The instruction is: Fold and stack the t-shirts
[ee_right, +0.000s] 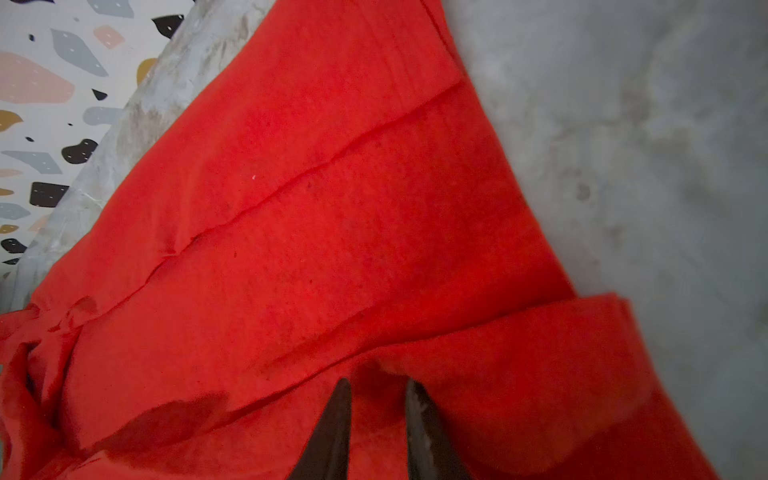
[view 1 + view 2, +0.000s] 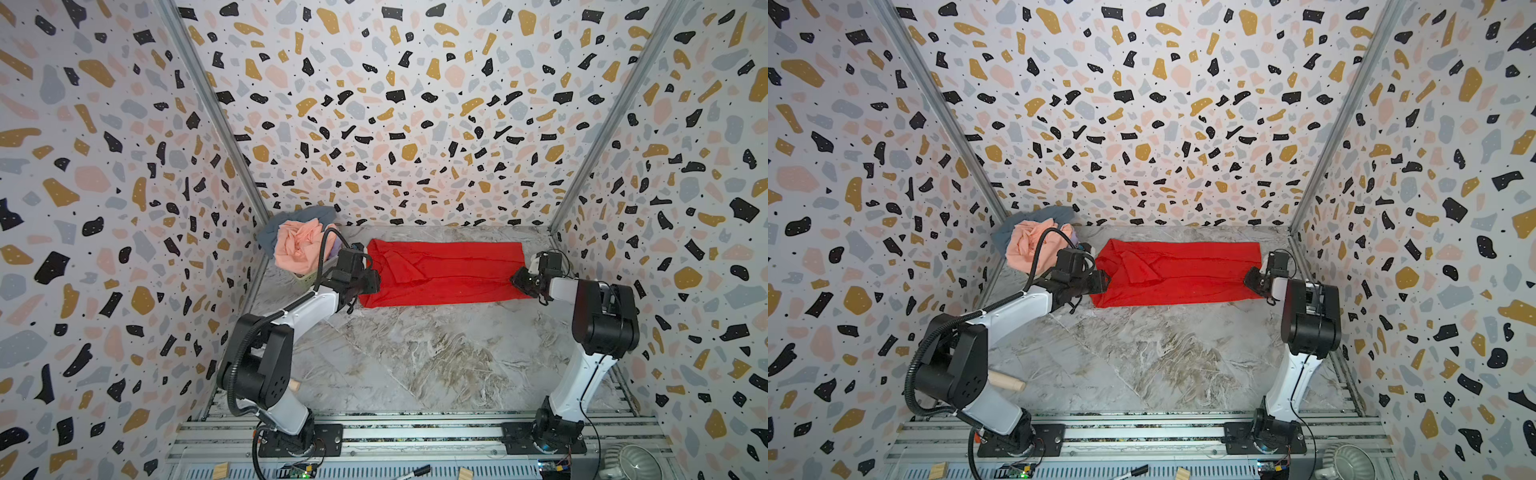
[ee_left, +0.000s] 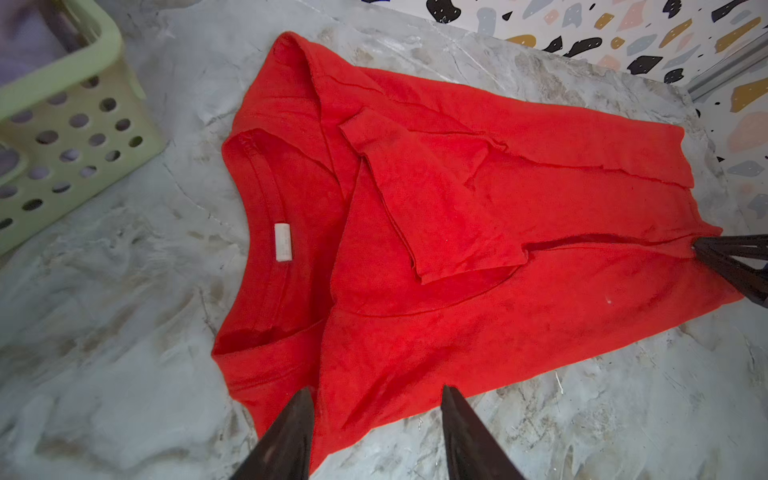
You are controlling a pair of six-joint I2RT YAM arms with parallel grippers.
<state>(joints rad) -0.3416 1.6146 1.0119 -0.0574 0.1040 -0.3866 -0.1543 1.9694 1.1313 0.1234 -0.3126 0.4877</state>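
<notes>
In both top views each arm is built of smooth white shell sections joined by bulky black housings. The left arm [image 2: 309, 305], at the lower left of the frame, carries a thick ribbed black hose [image 2: 909, 374] that runs beside its largest black housing, whose flat side cover [image 2: 276, 384] shows a ring of small holes. The right arm [image 2: 577, 382], at the lower right, has only a thin black cable [image 2: 1293, 395] trailing along its white section. Each arm stands on a black base plate [image 2: 328, 440] dotted with screws. A boxy black block [image 2: 351, 262] tops the left arm's wrist. In the wrist views the fingers [image 3: 286, 440] are dark, matte and taper to narrow points.
</notes>
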